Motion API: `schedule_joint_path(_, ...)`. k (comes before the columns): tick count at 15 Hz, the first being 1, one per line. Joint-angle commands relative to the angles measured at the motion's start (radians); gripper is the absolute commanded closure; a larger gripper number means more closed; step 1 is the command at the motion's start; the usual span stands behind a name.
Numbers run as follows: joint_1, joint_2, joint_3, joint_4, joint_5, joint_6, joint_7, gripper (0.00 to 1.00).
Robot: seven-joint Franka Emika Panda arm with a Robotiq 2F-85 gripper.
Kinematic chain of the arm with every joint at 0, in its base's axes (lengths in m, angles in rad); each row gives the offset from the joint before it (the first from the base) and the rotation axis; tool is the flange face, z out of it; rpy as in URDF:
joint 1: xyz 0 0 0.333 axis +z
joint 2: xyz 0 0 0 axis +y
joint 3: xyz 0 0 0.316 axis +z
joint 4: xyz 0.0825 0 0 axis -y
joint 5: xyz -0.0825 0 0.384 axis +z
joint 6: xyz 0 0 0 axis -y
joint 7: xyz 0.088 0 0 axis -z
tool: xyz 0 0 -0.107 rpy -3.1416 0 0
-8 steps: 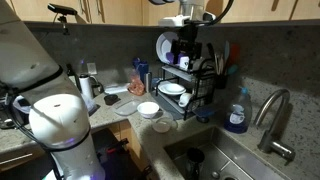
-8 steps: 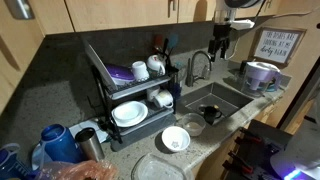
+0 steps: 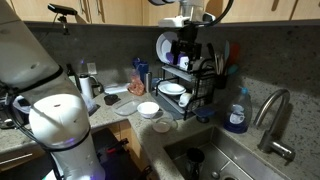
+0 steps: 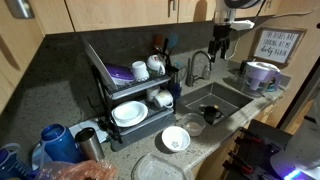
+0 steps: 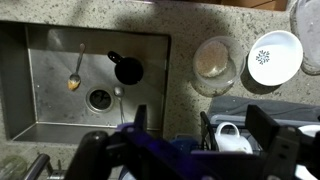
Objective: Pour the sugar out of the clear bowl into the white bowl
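In the wrist view the clear bowl sits on the speckled counter just beside the sink, with pale sugar in its bottom. The white bowl stands close beside it, on the side away from the sink. Both exterior views show the pair: the clear bowl and the white bowl. My gripper hangs high above the dish rack and the sink's edge, well clear of both bowls. Its jaws are open and hold nothing.
A black wire dish rack with white dishes and a mug is right below me. The sink holds a black cup and two spoons. A faucet, a blue soap bottle and a flat plate stand nearby.
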Motion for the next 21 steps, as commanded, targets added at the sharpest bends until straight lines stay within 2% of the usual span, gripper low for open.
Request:
schedule_joint_path(1,-0.006,-0.012,0.009,-0.037,0.017,0.016,0.033,0.00)
schedule_joint_path(7,-0.002,-0.042,0.012,-0.138,0.068,0.095,0.064,0.00)
schedule_joint_path(13,0.003,-0.069,0.014,-0.254,0.140,0.222,0.050,0.00)
schedule_joint_path(16,0.007,-0.063,0.009,-0.283,0.153,0.220,0.029,0.00)
schedule_joint_path(17,0.000,-0.035,0.011,-0.246,0.132,0.198,0.037,0.00)
schedule_joint_path(21,0.003,-0.036,0.011,-0.260,0.137,0.199,0.036,0.00)
